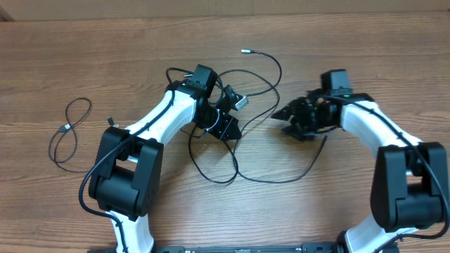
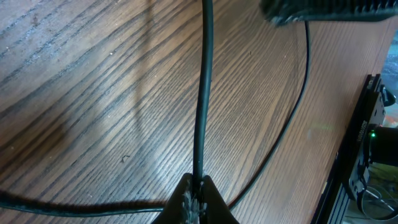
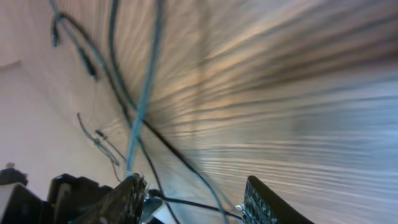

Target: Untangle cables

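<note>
L gripper (image 2: 193, 204) is hanging low over the table (image 1: 365, 42), fingers clamping shut on a cable (image 2: 203, 93) running straight out, while R gripper (image 1: 281, 122) is pointing toward the tangle (image 1: 280, 70) btwn the arms, fingers apart.

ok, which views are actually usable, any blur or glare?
Overhead: sharp except for the motion-blurred R gripper, evenly lit, cables readable. Left wrist: crisp grain and cable, mild bright sheen on the table, blurred dark shape at the top edge. Right wrist: heavily smeared, wood streaked, strands bluish and soft.
</note>
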Action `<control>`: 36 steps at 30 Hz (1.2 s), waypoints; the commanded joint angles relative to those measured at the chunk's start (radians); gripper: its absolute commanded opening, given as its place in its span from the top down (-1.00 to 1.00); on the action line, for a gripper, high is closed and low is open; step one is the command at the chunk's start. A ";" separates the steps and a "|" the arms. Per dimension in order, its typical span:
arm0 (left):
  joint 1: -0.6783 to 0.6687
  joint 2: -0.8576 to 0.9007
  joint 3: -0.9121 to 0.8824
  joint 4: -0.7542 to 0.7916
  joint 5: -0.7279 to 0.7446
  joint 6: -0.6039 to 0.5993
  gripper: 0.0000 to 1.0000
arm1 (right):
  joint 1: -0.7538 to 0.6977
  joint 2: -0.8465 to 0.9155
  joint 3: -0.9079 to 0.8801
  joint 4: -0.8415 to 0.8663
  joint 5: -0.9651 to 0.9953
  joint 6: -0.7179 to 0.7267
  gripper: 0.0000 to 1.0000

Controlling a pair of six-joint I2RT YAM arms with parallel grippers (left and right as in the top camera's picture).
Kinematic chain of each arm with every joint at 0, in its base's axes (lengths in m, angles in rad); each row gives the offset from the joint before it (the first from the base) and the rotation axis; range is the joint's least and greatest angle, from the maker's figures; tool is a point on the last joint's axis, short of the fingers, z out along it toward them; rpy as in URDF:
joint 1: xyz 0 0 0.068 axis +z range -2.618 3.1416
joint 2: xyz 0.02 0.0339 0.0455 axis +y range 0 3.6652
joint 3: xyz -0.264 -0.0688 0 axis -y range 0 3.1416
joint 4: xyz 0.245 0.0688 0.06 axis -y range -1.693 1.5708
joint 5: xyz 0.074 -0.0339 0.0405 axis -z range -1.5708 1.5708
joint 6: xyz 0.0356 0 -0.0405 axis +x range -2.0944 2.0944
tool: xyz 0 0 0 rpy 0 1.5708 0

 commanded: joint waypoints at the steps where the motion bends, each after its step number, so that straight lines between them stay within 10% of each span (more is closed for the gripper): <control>1: 0.004 0.010 0.002 0.000 0.030 0.022 0.91 | 0.063 0.000 -0.003 0.051 0.013 0.113 -0.01; 16: 0.004 0.010 0.002 -0.001 0.083 0.023 0.92 | 0.177 0.000 -0.003 0.144 0.136 0.222 0.09; 30: 0.004 0.010 0.002 0.006 0.139 0.022 0.92 | 0.177 0.000 -0.003 0.142 0.085 0.222 0.92; 36: 0.004 0.010 0.002 0.009 0.146 0.022 0.91 | 0.177 0.000 -0.003 0.143 0.053 0.237 0.93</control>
